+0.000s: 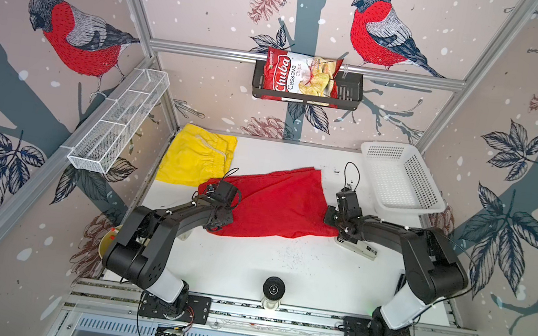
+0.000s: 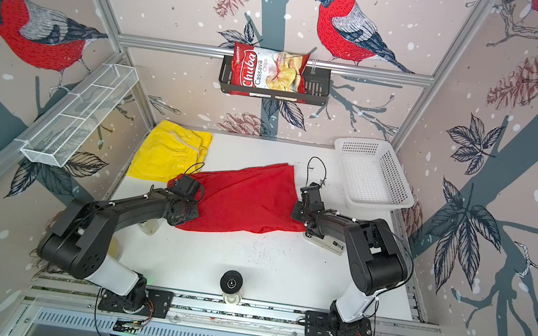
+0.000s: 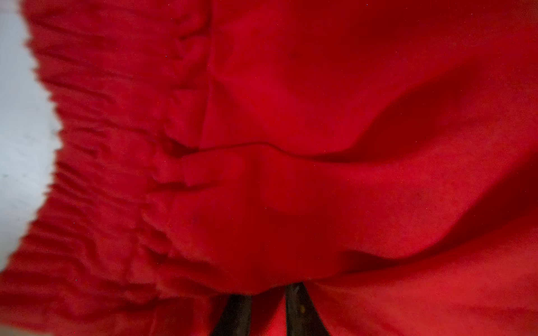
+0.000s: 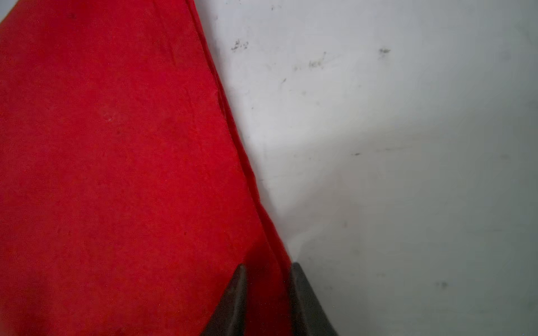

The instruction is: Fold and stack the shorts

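While the yellow shorts are lying folded at ten o'clock, the red shorts are lying spread at centre, their folding and the stacking seemingly remaining. The left gripper is pinching their nine-o'clock waistband; the right gripper is straddling the three-o'clock hem, whether clamped I cannot tell. The white basket at two o'clock is sitting empty; the wall basket at twelve is holding a chips bag.

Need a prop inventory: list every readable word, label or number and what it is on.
"Chuba": on the red chip bag, in the black wall rack.
"Cassava Chips": same bag.
Bag's smaller print: too small to read.
Dark label on the white device under the right arm: too blurred.
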Motion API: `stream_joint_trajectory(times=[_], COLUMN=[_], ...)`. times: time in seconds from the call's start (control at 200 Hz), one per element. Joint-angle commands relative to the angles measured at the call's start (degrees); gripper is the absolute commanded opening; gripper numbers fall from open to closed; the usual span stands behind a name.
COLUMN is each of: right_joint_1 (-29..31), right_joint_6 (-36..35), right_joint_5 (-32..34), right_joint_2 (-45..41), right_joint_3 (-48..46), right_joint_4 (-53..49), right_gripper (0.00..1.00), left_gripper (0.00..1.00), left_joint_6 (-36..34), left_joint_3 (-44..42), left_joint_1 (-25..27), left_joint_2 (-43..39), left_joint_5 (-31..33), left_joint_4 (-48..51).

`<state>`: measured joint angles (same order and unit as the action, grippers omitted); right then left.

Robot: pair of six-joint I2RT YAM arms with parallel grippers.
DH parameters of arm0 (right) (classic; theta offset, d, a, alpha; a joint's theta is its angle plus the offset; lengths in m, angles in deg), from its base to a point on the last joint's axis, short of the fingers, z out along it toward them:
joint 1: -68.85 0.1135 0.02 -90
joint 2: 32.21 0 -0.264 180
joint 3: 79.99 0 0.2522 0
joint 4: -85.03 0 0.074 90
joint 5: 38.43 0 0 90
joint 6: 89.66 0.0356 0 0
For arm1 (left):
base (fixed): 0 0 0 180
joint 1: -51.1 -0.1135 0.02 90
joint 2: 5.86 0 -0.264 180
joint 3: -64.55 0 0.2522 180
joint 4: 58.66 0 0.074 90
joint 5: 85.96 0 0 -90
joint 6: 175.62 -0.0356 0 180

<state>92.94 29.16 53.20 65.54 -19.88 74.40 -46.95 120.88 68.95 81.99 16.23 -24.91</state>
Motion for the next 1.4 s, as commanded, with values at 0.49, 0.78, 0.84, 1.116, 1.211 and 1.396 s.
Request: stream_joint_trajectory(times=[0.49, 0.78, 0.84, 1.116, 1.211, 1.396], right_joint_1=[0.16, -0.7, -2.94, -11.7, -11.08, -7.38], right_joint_6=[-3.73, -1.99, -1.04, 0.92, 0.66, -1.47], right_joint_5=[-6.09, -4.56, -4.64, -3.24, -5.84, -4.1], right_joint_2=[21.23, 21.24, 20.34, 17.01, 16.52, 16.38], right_joint_3=[30.49, 27.07, 25.23, 20.28, 21.01, 25.86], right_joint_4=[-8.71, -6.98, -6.13, -7.35, -6.34, -8.53], right_gripper=[0.61, 0.0, 0.0, 0.0, 0.07, 0.41], left_gripper=[0.23, 0.23, 0.23, 0.23, 0.23, 0.24], left_joint_6=[-1.31, -1.4, -1.27, -1.21, -0.98, -0.4], left_joint_3=[0.52, 0.84, 0.67, -0.82, -0.66, 0.86], left_joint_1=[-0.17, -0.18, -0.12, -0.1, -0.14, -0.11], left_joint_2=[1.46, 3.49, 4.07, 4.98, 5.46, 4.55], left_joint_5=[-3.49, -4.21, -4.69, -5.1, -5.74, -6.78], left_joint_4=[-0.57, -1.99, -2.35, -3.66, -4.08, -3.38])
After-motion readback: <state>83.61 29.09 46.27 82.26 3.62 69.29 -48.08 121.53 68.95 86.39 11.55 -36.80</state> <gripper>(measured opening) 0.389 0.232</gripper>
